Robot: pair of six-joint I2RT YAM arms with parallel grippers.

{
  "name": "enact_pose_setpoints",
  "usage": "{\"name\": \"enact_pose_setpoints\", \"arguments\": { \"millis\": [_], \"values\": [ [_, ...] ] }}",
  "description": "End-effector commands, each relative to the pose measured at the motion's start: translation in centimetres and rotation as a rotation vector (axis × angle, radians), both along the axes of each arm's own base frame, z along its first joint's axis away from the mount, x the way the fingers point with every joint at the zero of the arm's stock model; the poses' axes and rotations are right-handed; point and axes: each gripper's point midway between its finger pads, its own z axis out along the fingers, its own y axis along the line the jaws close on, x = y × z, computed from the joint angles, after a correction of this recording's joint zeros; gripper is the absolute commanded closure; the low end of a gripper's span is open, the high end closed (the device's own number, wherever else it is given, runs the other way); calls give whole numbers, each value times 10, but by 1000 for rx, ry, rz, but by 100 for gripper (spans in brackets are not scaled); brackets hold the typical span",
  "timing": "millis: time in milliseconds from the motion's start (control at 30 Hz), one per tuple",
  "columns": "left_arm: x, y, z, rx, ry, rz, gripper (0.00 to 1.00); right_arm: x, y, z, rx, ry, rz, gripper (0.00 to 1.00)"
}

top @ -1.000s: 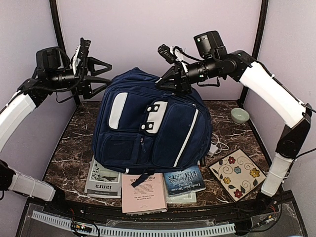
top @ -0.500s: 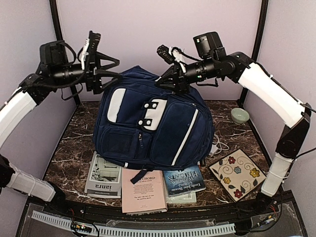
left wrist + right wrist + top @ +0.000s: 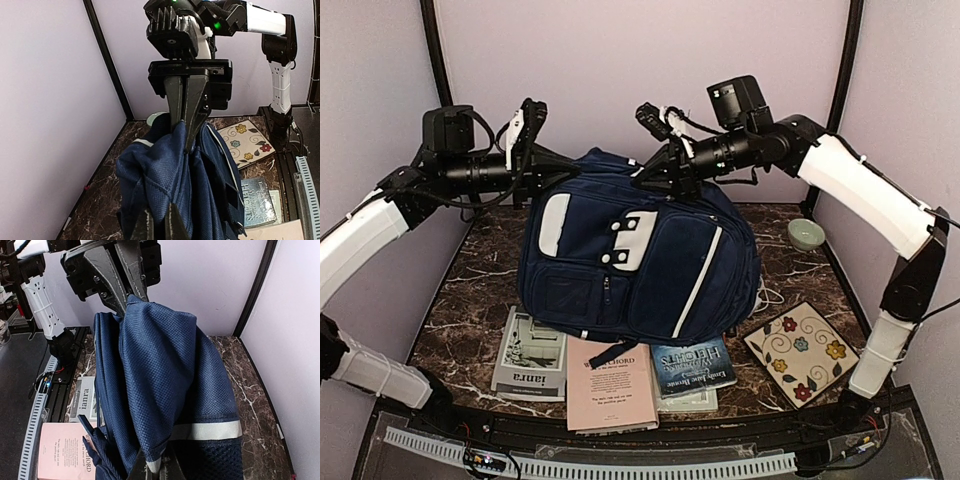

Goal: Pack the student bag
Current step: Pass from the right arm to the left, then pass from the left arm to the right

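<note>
Left hand point(image 3: 568, 172), right hand point(image 3: 645, 178) each pinching student bag point(image 3: 640, 260) top edge.

The student bag point(image 3: 650, 260) fills mid-table, 3 books point(image 3: 612, 388) crowd its near side, bare table point(image 3: 470, 295) lies left

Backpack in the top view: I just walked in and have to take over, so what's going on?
The left gripper and right gripper are both shut on the top fabric of the bag, holding it upright. Books lie on the table at its near edge, outside it.
</note>
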Motion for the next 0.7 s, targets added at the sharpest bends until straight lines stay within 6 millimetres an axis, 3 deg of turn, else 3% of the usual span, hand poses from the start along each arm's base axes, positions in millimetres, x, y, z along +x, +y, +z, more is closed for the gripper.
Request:
{"name": "enact_pose_setpoints", "arguments": {
  "millis": [0,33,67,167,200,267,400,467,533,667],
  "values": [
    [-13,-1,-26,37,40,-29,100,-23,-9,91,257,-162,46,100],
    [-9,3,-23,28,18,16,100,-20,-11,93,263,-156,18,99],
    [-2,10,-20,15,-5,82,100,-17,-14,94,265,-142,-10,82],
    [6,28,-9,-41,-98,216,100,-2,-30,91,261,-79,-99,9],
    [6,32,-12,-50,-110,234,100,4,-39,90,268,-50,-131,1],
    [1,36,-11,-76,-140,241,100,4,-64,86,291,20,-150,0],
    [-8,42,-8,-140,-194,246,100,18,-106,31,265,132,-257,0],
    [-9,45,-9,-166,-225,258,100,25,-119,-16,163,165,-365,0],
    [-11,46,-11,-177,-238,255,100,19,-123,-51,86,219,-376,0],
    [-9,46,-14,-179,-248,266,100,14,-128,-93,45,292,-395,0]
  ]
}}
